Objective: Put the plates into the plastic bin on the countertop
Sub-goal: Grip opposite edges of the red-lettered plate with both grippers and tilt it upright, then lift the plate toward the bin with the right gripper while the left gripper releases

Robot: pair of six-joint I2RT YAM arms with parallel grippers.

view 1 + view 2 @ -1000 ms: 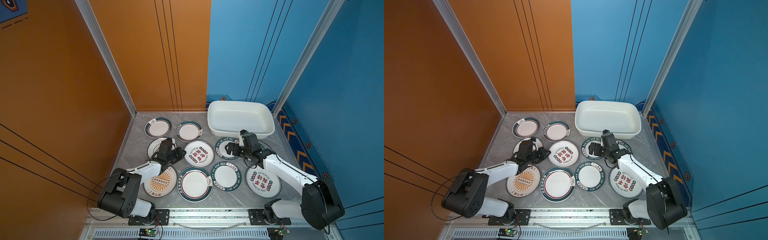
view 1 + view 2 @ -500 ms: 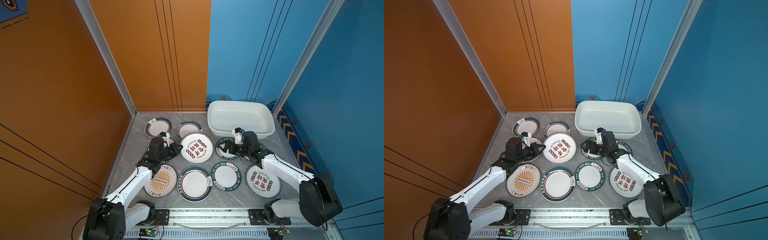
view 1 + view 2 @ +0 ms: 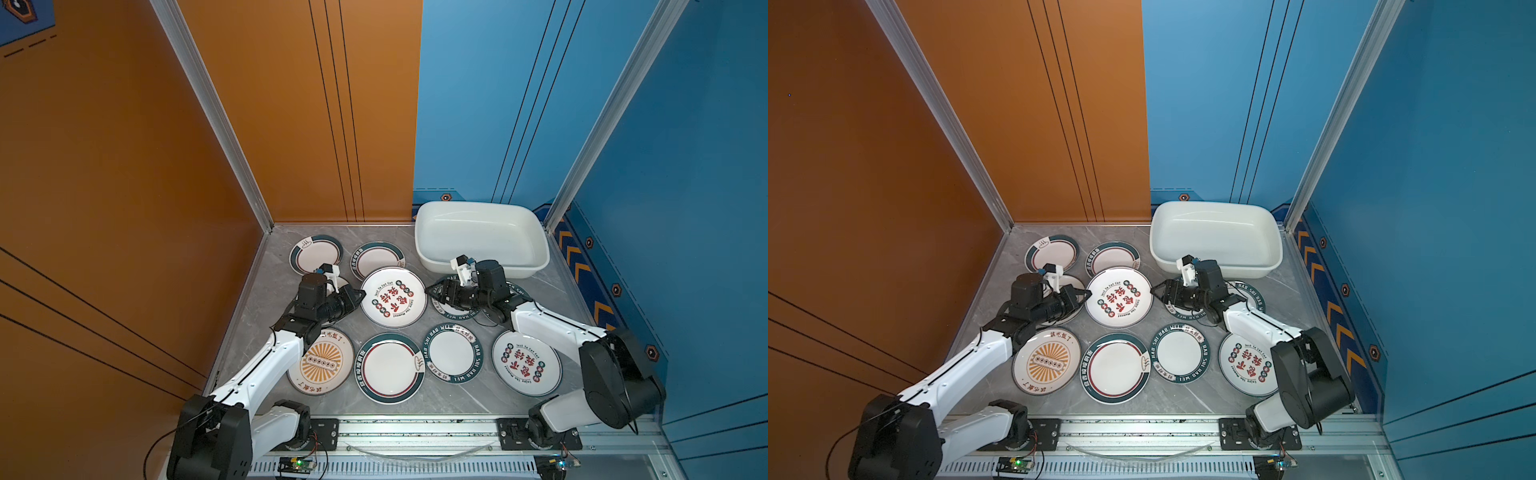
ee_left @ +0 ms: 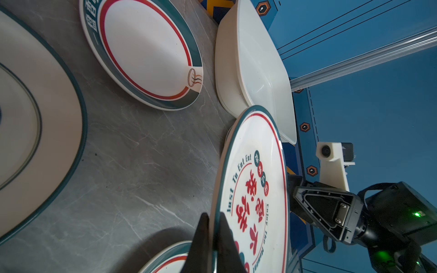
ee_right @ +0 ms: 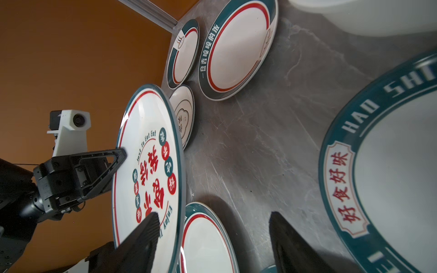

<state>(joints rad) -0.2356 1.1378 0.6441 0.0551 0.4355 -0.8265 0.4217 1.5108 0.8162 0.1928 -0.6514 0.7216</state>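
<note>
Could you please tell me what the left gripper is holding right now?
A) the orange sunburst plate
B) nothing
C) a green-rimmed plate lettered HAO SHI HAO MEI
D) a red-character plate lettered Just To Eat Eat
D: in the left wrist view the left gripper has its jaws shut on the rim of the red-character plate, which is raised off the countertop.

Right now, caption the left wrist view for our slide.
Left gripper clamps round white red-lettered plate; right gripper sits at its far edge.
</note>
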